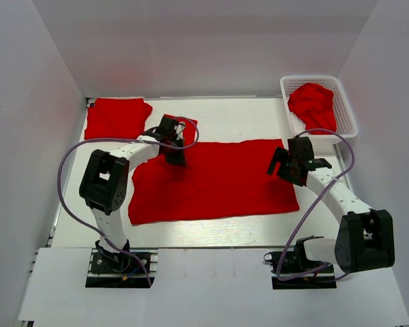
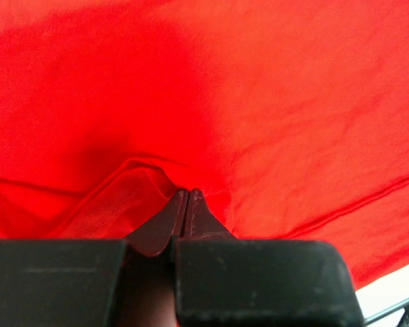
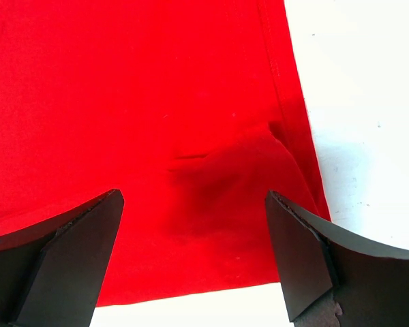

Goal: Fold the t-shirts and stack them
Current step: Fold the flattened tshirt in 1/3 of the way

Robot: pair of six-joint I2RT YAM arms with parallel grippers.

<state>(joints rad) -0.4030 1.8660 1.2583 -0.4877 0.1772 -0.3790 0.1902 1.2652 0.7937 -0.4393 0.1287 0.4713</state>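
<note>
A red t-shirt (image 1: 218,180) lies spread flat across the middle of the table. My left gripper (image 1: 175,158) is at its far left corner, shut on a pinch of the fabric (image 2: 150,178), which bunches up at the fingertips (image 2: 199,204). My right gripper (image 1: 284,163) hovers open over the shirt's right end, with the cloth (image 3: 191,136) and its hem below and nothing between the fingers (image 3: 82,231). A folded red t-shirt (image 1: 117,117) lies at the far left. Another, crumpled, fills the white mesh basket (image 1: 347,102).
The basket stands at the far right corner. White walls close in the table on three sides. Bare white table (image 1: 232,119) shows behind the spread shirt and along its near edge (image 1: 211,231).
</note>
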